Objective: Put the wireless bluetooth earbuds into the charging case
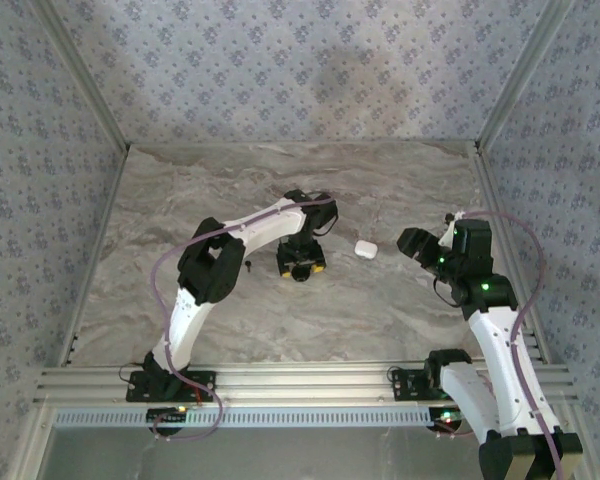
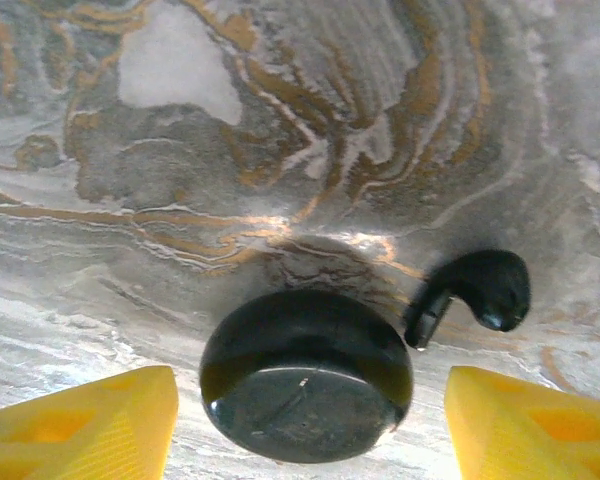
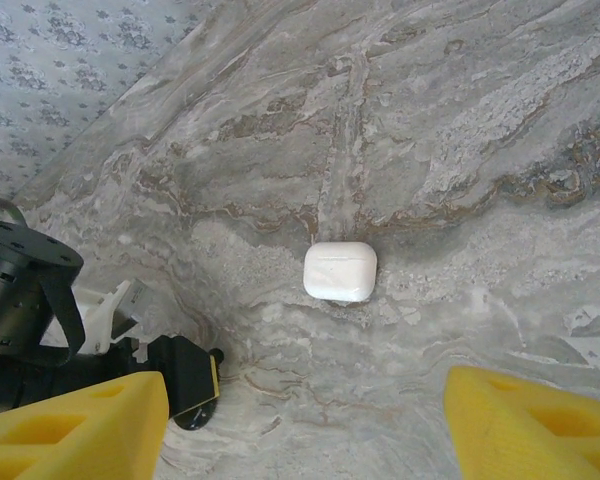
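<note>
The white charging case (image 1: 365,248) lies shut on the marble table, between the two arms. In the right wrist view the charging case (image 3: 340,271) sits ahead of my right gripper (image 3: 305,400), which is open with nothing between its yellow fingers. My left gripper (image 1: 302,265) points down at the table left of the case. It is open, its yellow fingers (image 2: 90,425) straddling a black round puck-like object (image 2: 306,340) with a gap on each side. A black rounded piece with a short stem (image 2: 480,288) lies just beyond the puck to the right. This piece is an earbud.
Patterned fabric walls (image 1: 300,60) with metal corner posts close the table in on three sides. An aluminium rail (image 1: 300,380) runs along the near edge by the arm bases. The left arm's black wrist (image 3: 20,300) stands at the left of the right wrist view.
</note>
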{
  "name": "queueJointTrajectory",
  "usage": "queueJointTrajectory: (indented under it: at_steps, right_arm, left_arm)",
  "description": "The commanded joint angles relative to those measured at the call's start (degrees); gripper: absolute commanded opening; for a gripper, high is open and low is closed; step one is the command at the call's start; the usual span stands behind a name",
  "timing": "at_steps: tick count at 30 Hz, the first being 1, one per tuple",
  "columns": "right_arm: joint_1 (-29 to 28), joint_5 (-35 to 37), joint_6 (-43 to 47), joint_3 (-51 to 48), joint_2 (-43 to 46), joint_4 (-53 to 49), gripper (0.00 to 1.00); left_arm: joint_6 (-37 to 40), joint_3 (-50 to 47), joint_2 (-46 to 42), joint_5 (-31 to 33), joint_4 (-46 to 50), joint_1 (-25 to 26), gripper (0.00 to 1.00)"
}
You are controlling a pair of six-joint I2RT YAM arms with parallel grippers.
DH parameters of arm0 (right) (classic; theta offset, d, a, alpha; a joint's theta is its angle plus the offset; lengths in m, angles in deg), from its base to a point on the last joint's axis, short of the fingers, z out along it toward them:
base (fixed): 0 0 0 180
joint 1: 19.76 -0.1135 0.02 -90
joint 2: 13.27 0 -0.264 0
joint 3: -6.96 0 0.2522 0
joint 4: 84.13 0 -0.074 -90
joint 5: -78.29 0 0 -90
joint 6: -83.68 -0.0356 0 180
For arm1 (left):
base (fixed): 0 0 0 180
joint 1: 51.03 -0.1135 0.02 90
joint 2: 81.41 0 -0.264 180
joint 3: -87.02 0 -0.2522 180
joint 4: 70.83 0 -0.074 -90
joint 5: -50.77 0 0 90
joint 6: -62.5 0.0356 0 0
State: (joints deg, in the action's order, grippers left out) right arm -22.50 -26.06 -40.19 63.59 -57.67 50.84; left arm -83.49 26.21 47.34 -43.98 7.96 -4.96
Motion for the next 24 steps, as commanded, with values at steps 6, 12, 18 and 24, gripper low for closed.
queueJointTrajectory:
  at_steps: [6,12,18,24]
  right_arm:
    - [0.0,-0.43,0.78,1.09,0.46,-2.6,0.74]
    - [0.02,-0.72,1.06,1.47,0.62,-2.92,0.73]
    - [0.06,-0.71,1.31,1.5,0.57,-2.92,0.73]
    - [0.11,-2.5,1.66,0.98,0.51,-2.92,0.73]
  left_arm:
    - [0.18,-1.77,0.8,-1.57,-1.14,-0.1,0.64]
    - [0.31,-3.29,0.93,-1.49,-1.84,-0.18,0.6]
    - [0.92,-5.14,-0.27,-0.9,-2.97,-0.45,0.48]
    - [4.43,-6.91,-2.91,0.09,-3.28,-0.62,0.48]
